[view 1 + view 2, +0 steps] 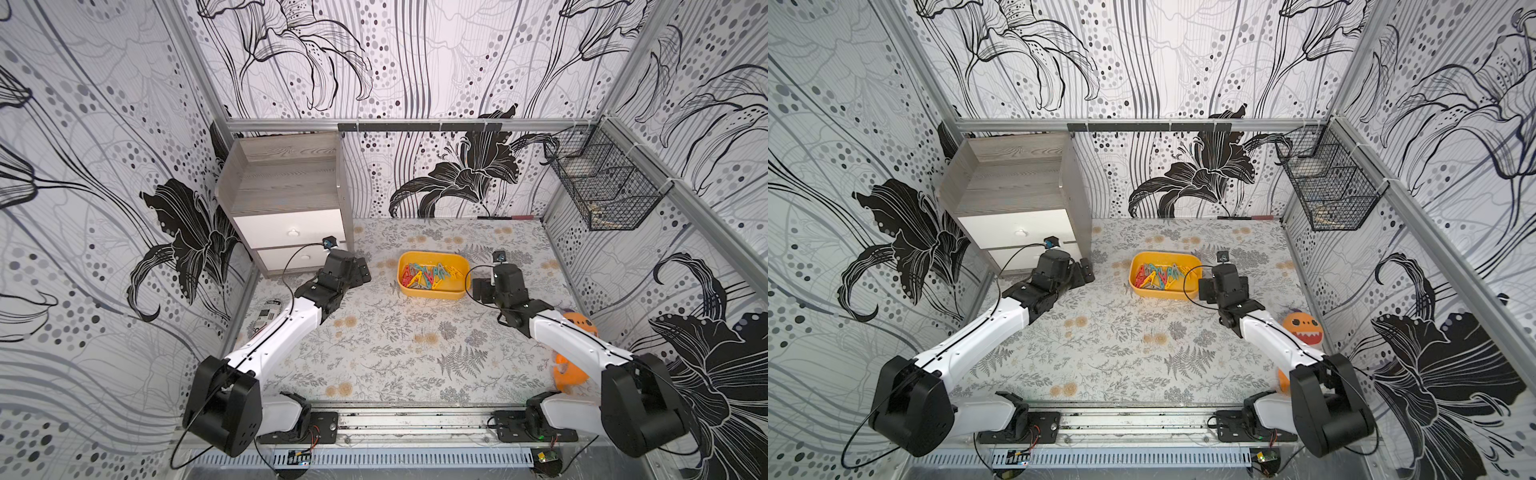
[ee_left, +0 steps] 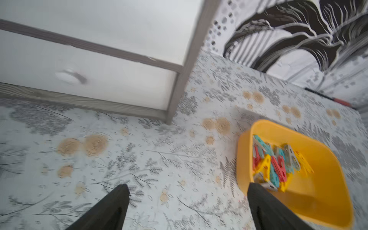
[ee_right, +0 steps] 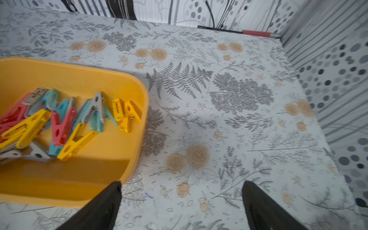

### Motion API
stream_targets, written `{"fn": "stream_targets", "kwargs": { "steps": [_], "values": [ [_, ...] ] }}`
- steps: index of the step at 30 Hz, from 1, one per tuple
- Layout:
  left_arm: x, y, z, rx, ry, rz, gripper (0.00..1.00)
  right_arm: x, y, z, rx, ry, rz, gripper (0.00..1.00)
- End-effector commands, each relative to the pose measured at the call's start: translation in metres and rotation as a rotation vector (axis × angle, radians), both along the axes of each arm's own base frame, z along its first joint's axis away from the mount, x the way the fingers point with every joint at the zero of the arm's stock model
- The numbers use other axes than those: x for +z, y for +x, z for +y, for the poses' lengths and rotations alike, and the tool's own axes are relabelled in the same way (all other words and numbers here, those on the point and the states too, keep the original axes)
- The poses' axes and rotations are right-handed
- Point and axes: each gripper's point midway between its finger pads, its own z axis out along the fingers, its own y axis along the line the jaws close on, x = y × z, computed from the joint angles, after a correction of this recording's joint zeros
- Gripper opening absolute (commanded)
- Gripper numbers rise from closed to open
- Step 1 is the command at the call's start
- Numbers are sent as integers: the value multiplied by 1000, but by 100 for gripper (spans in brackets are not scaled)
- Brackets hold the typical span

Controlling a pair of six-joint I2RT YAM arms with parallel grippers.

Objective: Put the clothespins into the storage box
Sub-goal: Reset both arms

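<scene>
- Far left: grey wood-grain cabinet (image 1: pixel 286 195) with two smooth white drawers and round knobs, standing on the surface (image 1: pixel 395 353), a glossy sheet printed with grey ferns and tan roses.
- Left fingers (image 2: pixel 111 209): black, wedge-shaped, spread wide with nothing between them, held beside the left end of the box over bare surface.
- Middle, toward the back: box (image 1: pixel 432 293) of smooth yellow-orange plastic, shallow and rectangular, with rounded corners and a rolled rim.
- Inside it: clothespins (image 3: pixel 61 127) in a loose heap. Small A-shaped plastic clips with metal springs, in yellow, red-pink, teal and grey, with part of the box floor left bare.
- Right fingers (image 3: pixel 99 209): the same black wedges, also wide apart and empty, just off the right end of the box.
- Far right: round orange toy (image 1: pixel 1302 326) with a toothy face, partly behind the right arm; black wire basket (image 1: pixel 602 187) hanging on the wall.
- Progress: no clip visible on the surface in any view, so probably finished or very nearly. Cannot tell about spots hidden under the arms.
</scene>
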Motion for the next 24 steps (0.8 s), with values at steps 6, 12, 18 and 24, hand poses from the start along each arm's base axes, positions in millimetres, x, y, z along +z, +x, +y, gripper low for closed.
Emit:
{"fn": "stream_targets", "kwargs": {
  "steps": [6, 12, 18, 24],
  "values": [
    [1, -8, 85, 207, 335, -207, 98, -10, 15, -54, -81, -54, -213, 99],
    [-26, -22, 122, 207, 354, -226, 98, -8, 6, -50, -28, -56, -366, 99],
    [-36, -10, 98, 56, 276, -394, 98, -18, 6, -56, -3, 7, -367, 99],
    [-38, 0, 85, -72, 202, -502, 98, -23, 2, -65, -30, 31, -391, 99]
  ]
}}
